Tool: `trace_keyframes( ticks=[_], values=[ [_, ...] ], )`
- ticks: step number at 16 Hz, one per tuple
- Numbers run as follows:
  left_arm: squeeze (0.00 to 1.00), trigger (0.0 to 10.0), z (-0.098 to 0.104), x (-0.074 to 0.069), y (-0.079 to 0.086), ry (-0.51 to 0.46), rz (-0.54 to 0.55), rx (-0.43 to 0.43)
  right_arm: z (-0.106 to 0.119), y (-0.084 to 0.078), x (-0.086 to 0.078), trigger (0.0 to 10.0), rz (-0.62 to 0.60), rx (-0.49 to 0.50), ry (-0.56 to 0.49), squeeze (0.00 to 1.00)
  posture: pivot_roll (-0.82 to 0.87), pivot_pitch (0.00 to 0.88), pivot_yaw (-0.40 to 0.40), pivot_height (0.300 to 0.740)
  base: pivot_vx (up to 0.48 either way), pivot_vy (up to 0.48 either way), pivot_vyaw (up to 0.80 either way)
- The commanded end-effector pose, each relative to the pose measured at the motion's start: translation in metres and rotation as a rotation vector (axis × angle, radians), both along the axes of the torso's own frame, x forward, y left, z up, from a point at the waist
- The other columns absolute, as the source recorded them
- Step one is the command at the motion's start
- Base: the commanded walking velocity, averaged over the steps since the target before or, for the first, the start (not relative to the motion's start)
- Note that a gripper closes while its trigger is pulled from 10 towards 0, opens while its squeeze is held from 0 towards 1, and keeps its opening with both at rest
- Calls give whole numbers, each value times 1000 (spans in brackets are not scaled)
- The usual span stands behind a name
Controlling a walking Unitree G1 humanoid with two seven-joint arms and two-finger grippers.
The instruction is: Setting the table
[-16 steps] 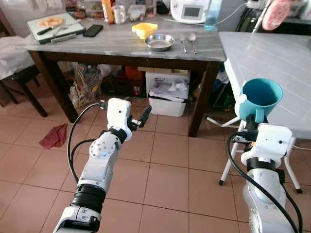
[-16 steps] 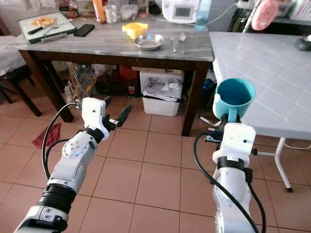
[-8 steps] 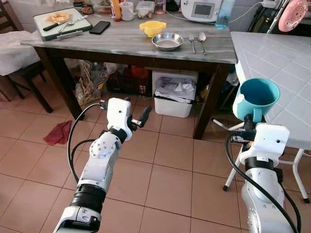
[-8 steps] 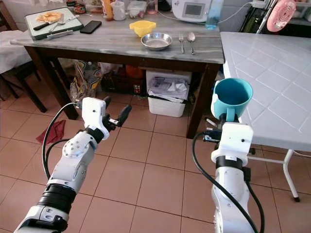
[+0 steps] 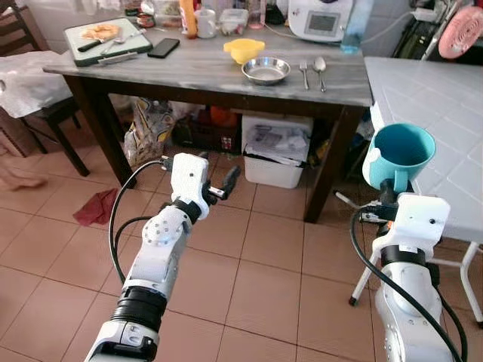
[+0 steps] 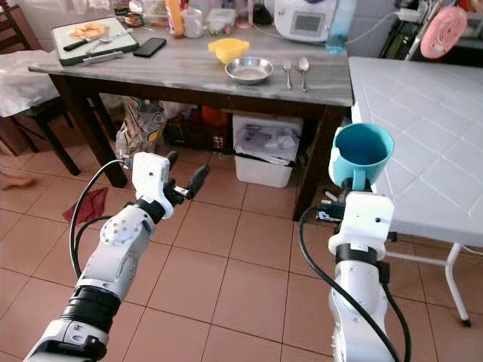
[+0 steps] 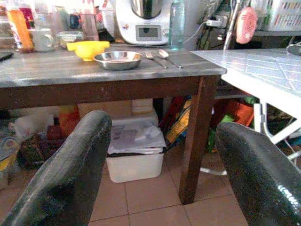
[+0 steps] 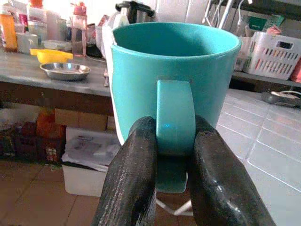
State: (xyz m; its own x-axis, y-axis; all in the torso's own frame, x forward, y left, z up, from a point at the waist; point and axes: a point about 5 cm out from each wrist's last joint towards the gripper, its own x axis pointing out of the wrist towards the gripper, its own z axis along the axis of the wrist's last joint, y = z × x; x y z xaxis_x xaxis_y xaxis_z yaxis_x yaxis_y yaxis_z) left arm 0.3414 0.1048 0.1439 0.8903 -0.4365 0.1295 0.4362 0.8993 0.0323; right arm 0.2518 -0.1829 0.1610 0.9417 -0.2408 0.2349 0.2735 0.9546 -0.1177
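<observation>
While I look down through the head camera, these are my readings from left to right:

Far left: a dark chair (image 5: 30, 45) with a white cloth (image 5: 26, 72) stands beside the wooden table (image 5: 204, 72), and a red rag (image 5: 96, 207) lies on the tile floor.
Table, left end: I see a green cutting board (image 5: 106, 34) carrying food and a knife, with a black phone (image 5: 164, 48) just beside it.
Left gripper (image 5: 219, 186): it is raised over the floor in front of the table; in my left wrist view its fingers (image 7: 61, 179) are spread wide and hold nothing.
Table, middle: a yellow bowl (image 5: 244, 50) sits touching or just behind a steel dish (image 5: 266, 70); a fork (image 5: 305, 73) and a spoon (image 5: 321, 70) lie side by side to the right of the dish.
Table, back edge: jars, a white mug (image 5: 205, 23) and a white appliance (image 5: 321, 16) with a small screen.
Under the table: a white bin (image 5: 274, 147) with crumpled paper or plastic on it, and bags to its left.
Right gripper (image 8: 171, 155): clenched on the handle of the teal mug (image 5: 398, 154), which I hold upright in the air, mouth up, at the near edge of the white tiled table (image 5: 430, 98).
Far right: a pink fan (image 5: 460, 32) stands behind that white table.
</observation>
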Motion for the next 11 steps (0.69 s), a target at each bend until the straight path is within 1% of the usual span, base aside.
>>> trace_keyframes(
  ticks=[1, 3, 5, 11],
  values=[
    [0, 10000, 3, 0, 1, -8, -4, 3, 3, 0, 0, 10000, -4, -5, -15, 0, 68, 65, 18, 740, 480, 0, 0],
    [0, 10000, 1, -1, 4, -4, -3, 9, 1, 1, 0, 10000, -5, -3, -11, 0, 71, 63, 17, 740, 480, 0, 0],
    [0, 10000, 1, -1, 4, -5, -6, 9, 2, 1, 2, 10000, -3, 0, -13, 0, 71, 63, 17, 740, 480, 0, 0],
    [0, 10000, 0, -2, -3, 2, -23, 10, 1, -1, 1, 10000, -8, -8, -8, 0, 66, 59, 18, 740, 480, 0, 0]
  ],
)
